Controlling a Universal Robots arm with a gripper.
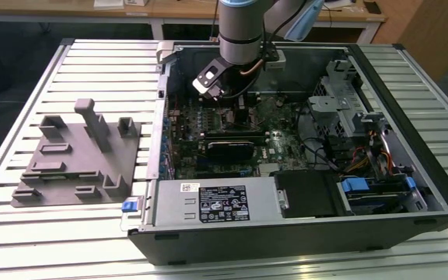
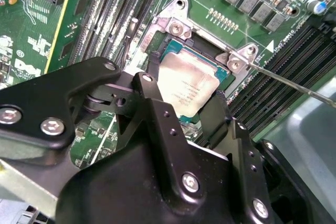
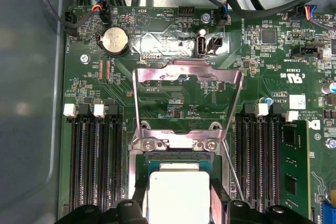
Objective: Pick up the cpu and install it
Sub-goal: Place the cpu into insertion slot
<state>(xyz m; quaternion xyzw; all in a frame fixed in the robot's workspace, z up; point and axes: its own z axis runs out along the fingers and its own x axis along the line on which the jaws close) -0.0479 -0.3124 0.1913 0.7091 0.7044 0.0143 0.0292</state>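
Standing by, I see the arm reaching down into the open black computer case [image 1: 302,233] on the slatted metal worktop [image 1: 53,233]. Its black two-fingered end effector [image 2: 184,92] is over the dark square socket frame [image 3: 178,157] on the green motherboard [image 3: 157,40]. The fingers [image 3: 218,200] bear on two opposite edges of the small, flat, square cpu with the pale silver-grey metal top [image 3: 178,198], so it looks clamped on the chip. The cpu sits directly over the socket and covers most of its opening. I cannot tell whether it is seated or a shade above. The silver hinged load plate [image 3: 189,85] stands swung open just beyond the socket. The thin wire lever [image 2: 294,85] lies out to the socket's side. Both are clear of the chip.

To do this well, I'd say the chip should be kept flat and square to the socket. Its marked corner should match the small white triangle [image 2: 270,45] beside the socket. It should settle straight down, with no sliding and no pressing, because the contacts beneath likely bend easily.
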